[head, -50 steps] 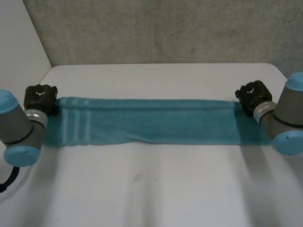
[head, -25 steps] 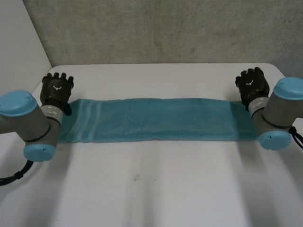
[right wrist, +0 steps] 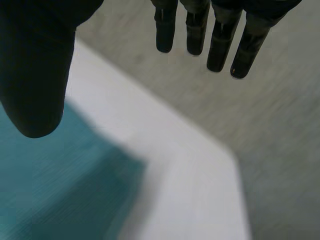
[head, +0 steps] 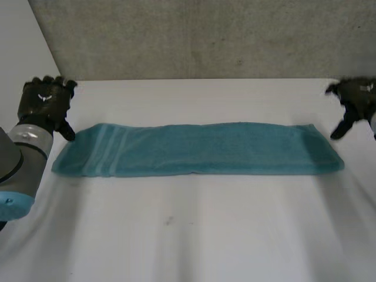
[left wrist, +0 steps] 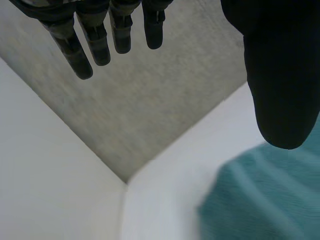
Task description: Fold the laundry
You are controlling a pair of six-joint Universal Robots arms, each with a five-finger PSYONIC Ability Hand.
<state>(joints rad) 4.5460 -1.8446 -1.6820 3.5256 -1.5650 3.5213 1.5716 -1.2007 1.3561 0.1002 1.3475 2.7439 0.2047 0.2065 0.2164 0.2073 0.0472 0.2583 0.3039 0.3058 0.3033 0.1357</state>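
A teal towel (head: 200, 150) lies folded into a long narrow strip across the white table (head: 194, 235), pale stripes near its left end. My left hand (head: 44, 103) hovers just off the towel's left end, fingers straight and spread, holding nothing. In the left wrist view its fingers (left wrist: 95, 40) and thumb stand apart above the towel's corner (left wrist: 265, 195). My right hand (head: 355, 97) hangs beyond the towel's right end, open and empty. The right wrist view has its fingers (right wrist: 220, 35) straight over the table's far corner, the towel (right wrist: 55, 185) below the thumb.
A grey wall (head: 200, 35) rises behind the table's far edge. A white side wall (head: 23, 53) stands at the left. Bare table spreads in front of the towel.
Both hands let go of the towel's ends, opened, and drew outward and up. The towel now lies flat and free on the table.
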